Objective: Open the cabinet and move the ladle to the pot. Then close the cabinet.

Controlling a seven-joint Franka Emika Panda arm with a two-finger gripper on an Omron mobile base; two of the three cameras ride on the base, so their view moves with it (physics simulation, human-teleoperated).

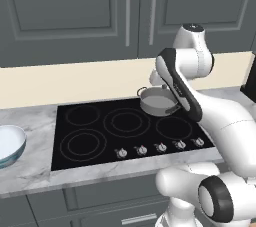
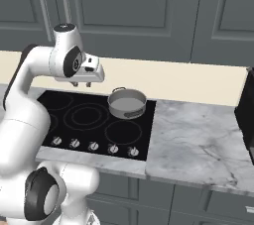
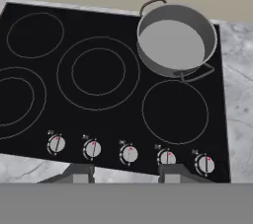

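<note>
**Gripper hovers apart and bare over the cooktop, cabinet doors shut**

The two-finger gripper (image 2: 81, 84) hangs above the black glass cooktop (image 1: 95, 131), fingers pointing down; in the hand view its two dark finger tips (image 3: 81, 172) stand apart with nothing between them. The small round silver-grey metal pot (image 3: 176, 39) with two thin loop handles sits on the cooktop's rear corner burner, at about one o'clock in the hand view, and looks empty. Above the cream backsplash, the large dark grey wall cabinet (image 1: 75, 11) has both panelled doors closed, its long silver bar handles (image 1: 128, 5) side by side at twelve o'clock. A pale blue-white bowl (image 1: 9, 143) rests on the marbled grey counter (image 2: 198, 144) at nine o'clock in the left base view.
</note>
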